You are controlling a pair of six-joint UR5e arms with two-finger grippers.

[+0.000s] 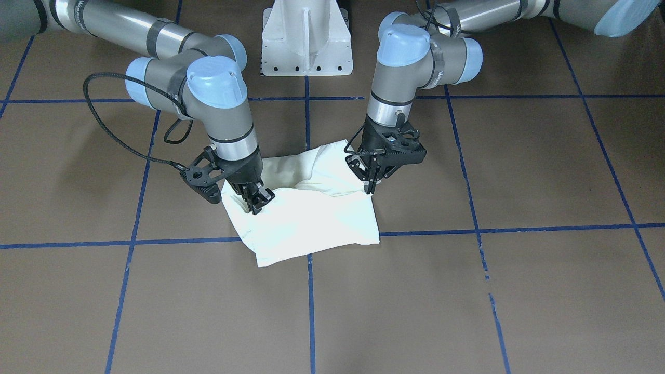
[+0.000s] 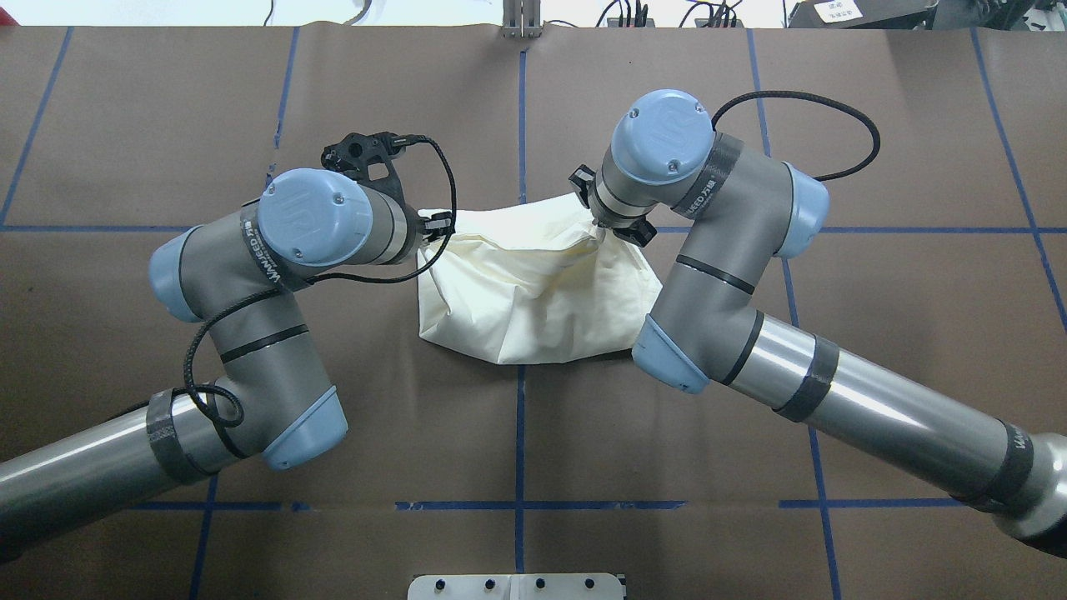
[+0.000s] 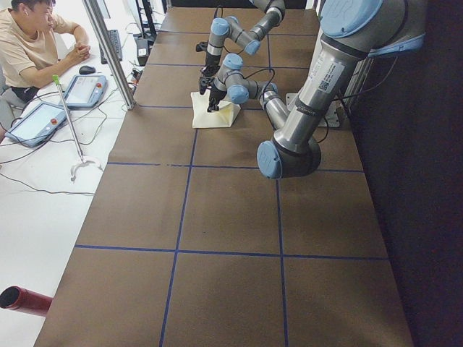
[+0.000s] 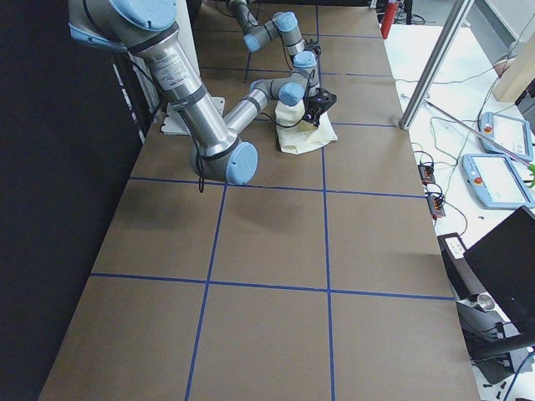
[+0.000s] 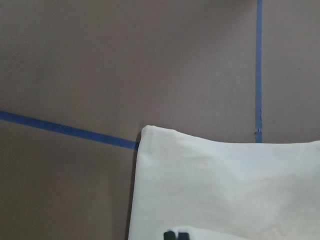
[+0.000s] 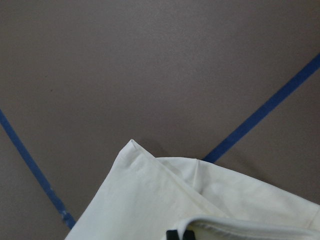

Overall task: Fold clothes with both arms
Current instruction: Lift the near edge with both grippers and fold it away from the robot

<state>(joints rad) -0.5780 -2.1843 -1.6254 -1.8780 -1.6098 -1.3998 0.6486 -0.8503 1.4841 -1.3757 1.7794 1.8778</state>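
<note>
Shirt [image 1: 311, 218] folded to a cream bundle, plain side out, at the middle of the brown table [image 1: 519, 311], lying across a crossing of blue tape lines [image 1: 519, 228], out in front of the white pedestal [image 1: 306, 41]. Top layer drawn up into a slack ridge between two pinch points, lower layers flat on the surface, one squared corner plain in each wrist view. Broad brown surface on every side of the bundle, table edges well apart from it. Left gripper [image 1: 373, 186] clamped tight on the raised cloth at the robot's left side of the bundle, fingertips pressed together over a fold. Right gripper [image 1: 258, 203] likewise pinched on the cloth at the opposite side. Both pointed downward and leaning a little toward each other. Left arm [image 2: 275, 275] bent sharply at the elbow, forearm coming in low from its own side, wrist above the bundle's edge. Right arm [image 2: 717, 275] in much the same crook, mirrored, with a black cable looping off its wrist.
</note>
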